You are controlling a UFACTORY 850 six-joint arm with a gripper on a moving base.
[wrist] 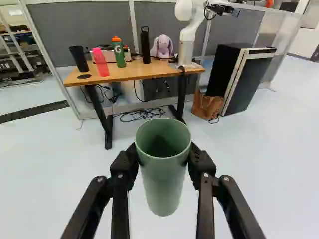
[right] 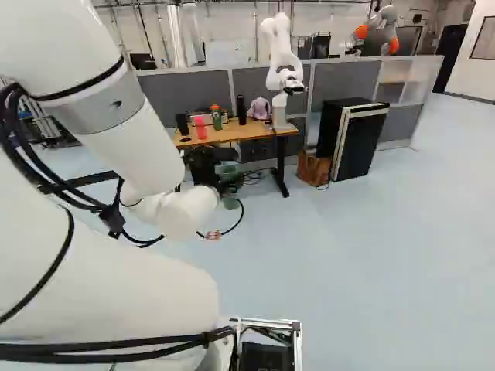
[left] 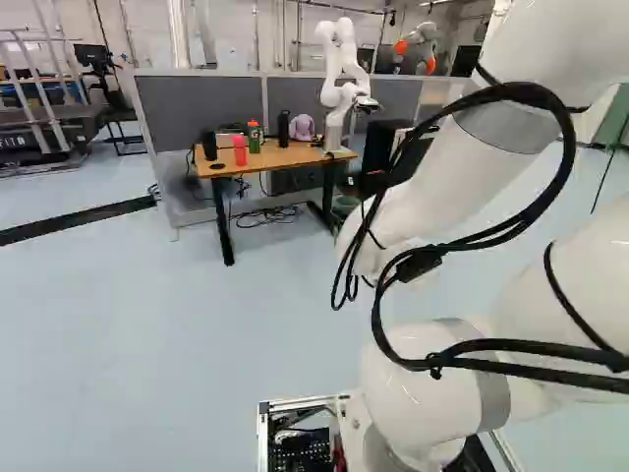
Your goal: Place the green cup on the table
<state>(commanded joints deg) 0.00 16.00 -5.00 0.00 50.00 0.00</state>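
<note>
Pincer [right: 229, 188] tight on green cup [wrist: 163, 172], mouth up, long axis near-vertical.

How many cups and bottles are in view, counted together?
5. The green cup is held in the gripper. On the table stand a black cup, a pink bottle beside it, a green bottle, and a black bottle near the plush toy. Others could be hidden behind these.
</note>
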